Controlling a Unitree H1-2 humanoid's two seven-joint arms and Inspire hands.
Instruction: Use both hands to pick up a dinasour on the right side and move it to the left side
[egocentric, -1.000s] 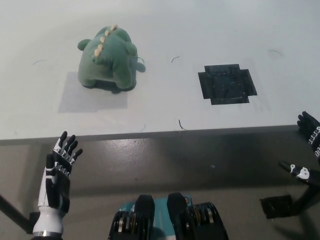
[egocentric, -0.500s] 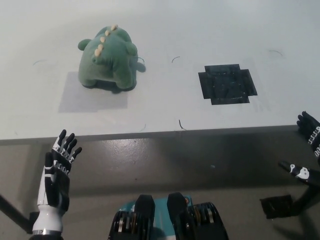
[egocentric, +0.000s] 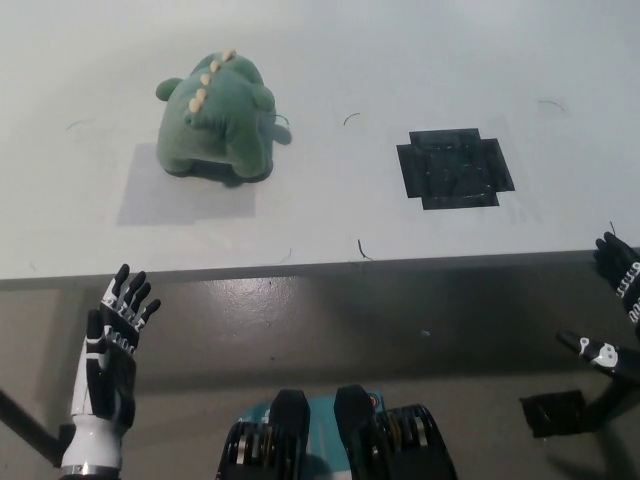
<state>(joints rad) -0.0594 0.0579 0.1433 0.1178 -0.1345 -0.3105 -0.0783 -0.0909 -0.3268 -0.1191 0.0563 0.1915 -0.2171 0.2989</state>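
Observation:
A green plush dinosaur (egocentric: 215, 118) with cream spikes along its back stands on the white table (egocentric: 320, 60), on the left part of the head view. My white left hand (egocentric: 110, 345) is open below the table's front edge at the lower left, fingers spread, holding nothing. At the right edge of the picture my black right hand (egocentric: 615, 305) is also open, below the table edge, partly cut off. Both hands are well apart from the dinosaur.
A black cross-shaped patch (egocentric: 455, 167) lies flat on the table to the right of the dinosaur. The table's front edge (egocentric: 320, 268) runs across the middle of the picture, with dark floor below it.
Both hands have stayed about where they were. The dinosaur has not moved.

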